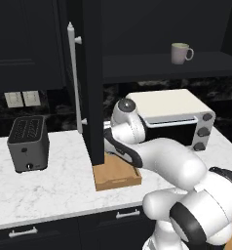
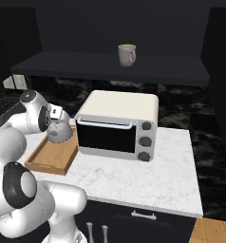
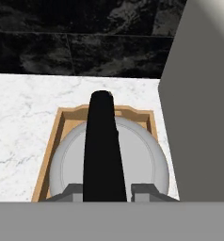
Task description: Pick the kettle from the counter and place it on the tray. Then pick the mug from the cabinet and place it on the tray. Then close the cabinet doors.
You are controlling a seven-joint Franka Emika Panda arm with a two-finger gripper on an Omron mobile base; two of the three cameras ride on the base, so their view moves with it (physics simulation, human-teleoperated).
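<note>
**Silver kettle held over the wooden tray**

Silver-grey and squat, the kettle point(image 3: 109, 164) sits right under your hand point(image 3: 108, 190), whose two fingers are clenched on either side of its black arched handle point(image 3: 102, 146). In your hand view the kettle lies inside the rim of the light-brown tray point(image 3: 47, 155); whether its base touches the tray floor you cannot tell. From the right base view you see the kettle point(image 2: 59, 131) at the tray's point(image 2: 48, 159) far end, with the hand point(image 2: 54, 115) above it.

Look just beside the tray and you find the toaster oven point(image 2: 117, 126) on the white marble worktop point(image 2: 148, 178). Well to the left stands the grey toaster point(image 1: 29, 142). One open cabinet door point(image 1: 91, 78) with its silver bar handle point(image 1: 74, 78) hangs over the tray's point(image 1: 115, 178) near corner. Farthest from you, the mug point(image 2: 127, 54) stands upright on the dark cabinet shelf point(image 2: 110, 69), its loop handle to the right.
</note>
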